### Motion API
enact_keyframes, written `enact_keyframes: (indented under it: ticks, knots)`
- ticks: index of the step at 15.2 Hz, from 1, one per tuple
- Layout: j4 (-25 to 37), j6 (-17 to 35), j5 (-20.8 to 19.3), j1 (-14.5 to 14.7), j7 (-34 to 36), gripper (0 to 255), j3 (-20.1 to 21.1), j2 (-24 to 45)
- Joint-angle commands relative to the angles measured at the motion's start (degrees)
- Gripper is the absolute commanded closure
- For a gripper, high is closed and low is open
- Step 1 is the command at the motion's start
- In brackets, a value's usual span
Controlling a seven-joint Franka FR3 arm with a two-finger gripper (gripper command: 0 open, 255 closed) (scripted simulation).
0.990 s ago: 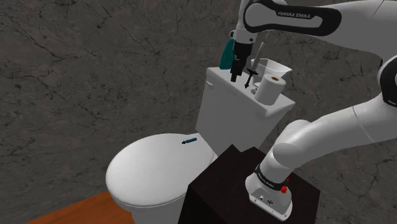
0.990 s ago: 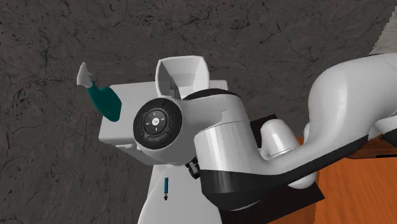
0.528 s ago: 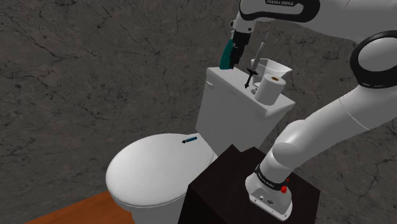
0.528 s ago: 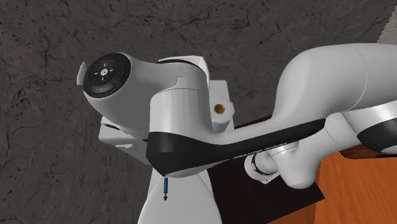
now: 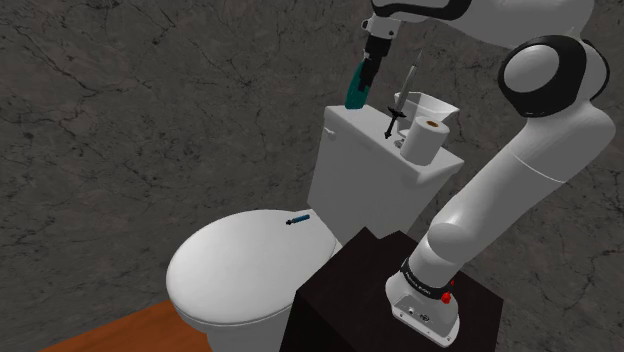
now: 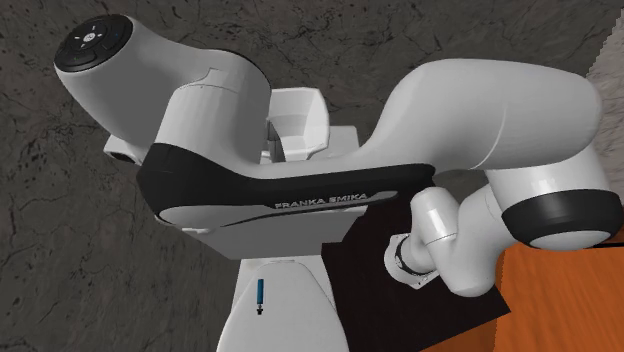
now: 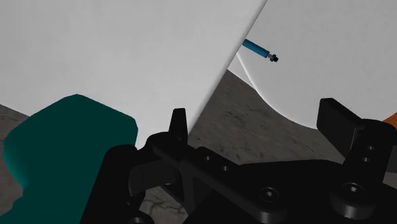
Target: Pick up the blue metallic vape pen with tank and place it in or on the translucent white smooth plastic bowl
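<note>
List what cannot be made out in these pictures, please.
vape pen: too small in the shoulder view to show its tank.
bowl: second exterior view, the arm covers its lower part.
teal bottle: wrist view, cut off by the picture's edge and the gripper.

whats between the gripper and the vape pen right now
In the shoulder view, only the toilet tank, then bare toilet lid up to the vape pen; the teal bottle stands beside the gripper.

The arm [image 5: 520,170] reaches high, its claw [image 7: 257,121] agape.
</note>
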Motion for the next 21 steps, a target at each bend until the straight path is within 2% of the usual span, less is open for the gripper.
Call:
enact_keyframes:
  ticks: [1, 7, 14, 15, 21]
  knots:
    - [-0.4, 1.2, 0.3, -0.1, -0.5, 0, -0.3, 0.7]
    - [-5.4, 5.6, 0.1, -0.2, -0.3, 0, -0.3, 0.0]
    - [-5.4, 5.6, 0.1, -0.2, -0.3, 0, -0.3, 0.0]
    - [-5.4, 5.6, 0.1, -0.2, -0.3, 255, -0.3, 0.0]
    - [-5.4, 5.6, 0.1, -0.2, -0.3, 255, -0.3, 0.0]
